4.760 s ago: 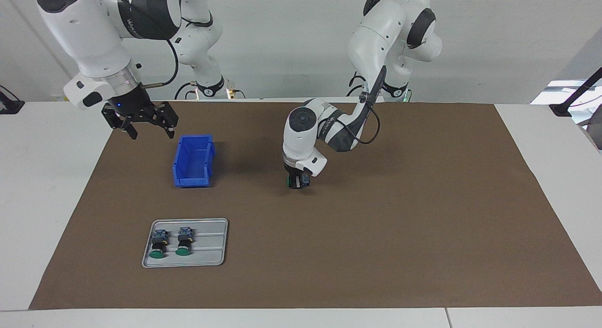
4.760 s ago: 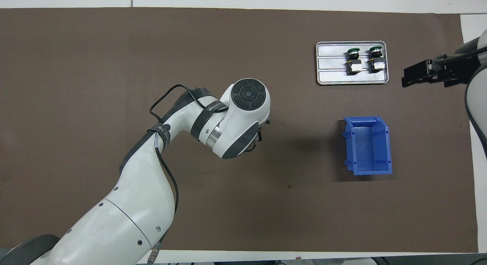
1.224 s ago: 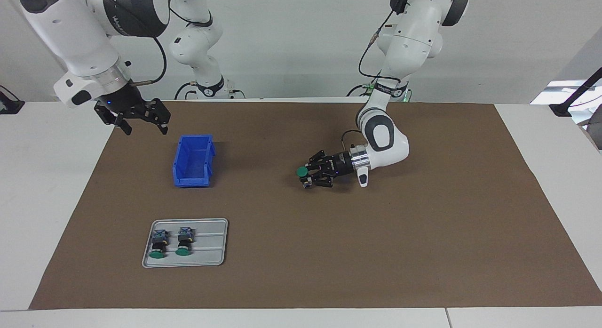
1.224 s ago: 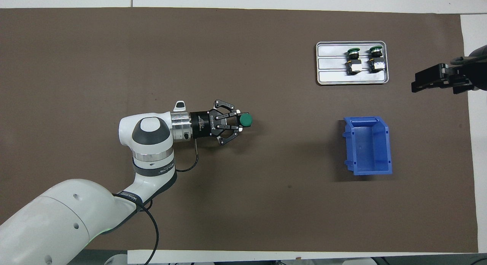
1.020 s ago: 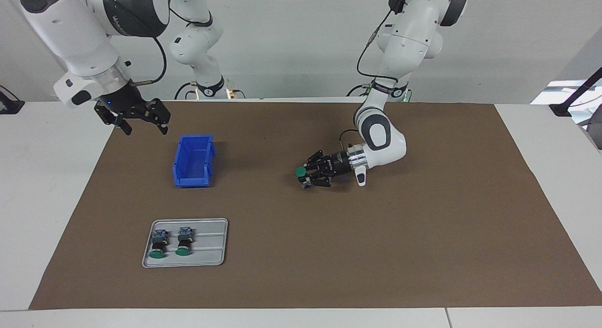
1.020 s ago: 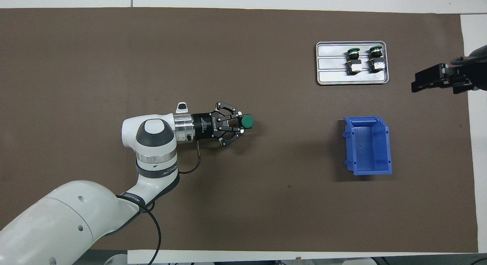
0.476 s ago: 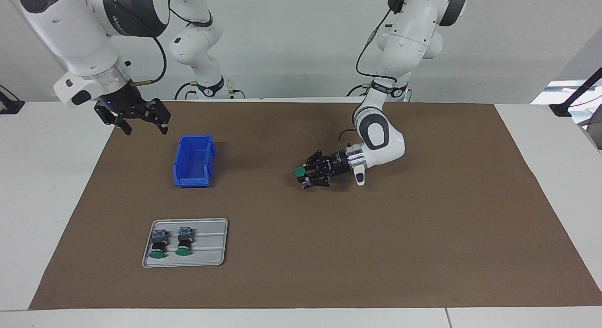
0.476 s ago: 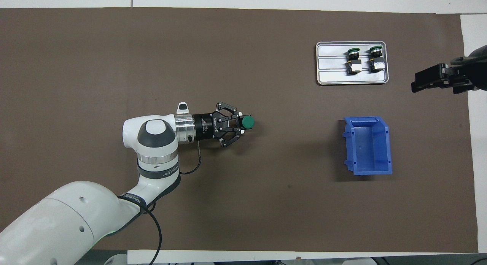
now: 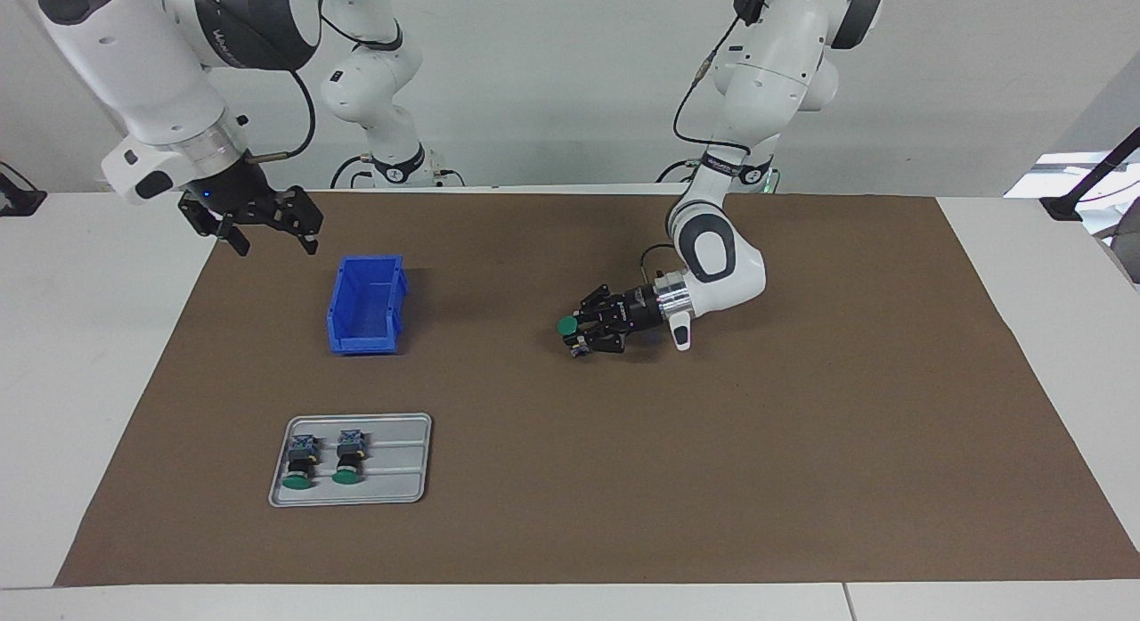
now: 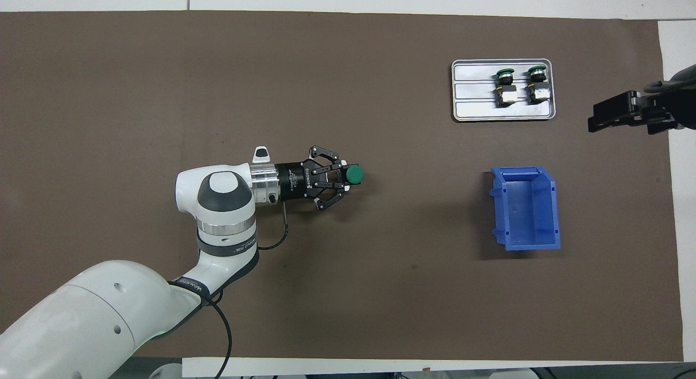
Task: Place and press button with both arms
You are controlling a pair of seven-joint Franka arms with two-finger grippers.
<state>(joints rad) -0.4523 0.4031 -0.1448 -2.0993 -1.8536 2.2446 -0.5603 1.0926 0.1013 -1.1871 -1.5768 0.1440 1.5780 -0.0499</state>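
A brown mat [image 9: 802,443] covers the middle of the white table [image 9: 80,380]. A blue bin [image 9: 367,302] stands open-topped on the mat toward the right arm's end of the table, with nothing visible inside it. Farther from the robots than the bin lies a grey tray [image 9: 392,492], and two spare buttons [image 10: 506,87] lie side by side in it, green caps pointing away from the robots. The stretch of mat between the bin and the held button carries no object. The left gripper [image 9: 581,329] is extended horizontally, low over the middle of the mat, and is clamped on the button [image 9: 567,325]. The button is upright in the grip: its round green cap [image 10: 355,174] faces up at the fingertips, while its body sits between the fingers and is largely covered by them. Whether the button touches the mat cannot be told. The right gripper [image 9: 264,230] waits raised over the mat's edge at the right arm's end of the table, beside the bin, with its fingers spread and nothing between them.
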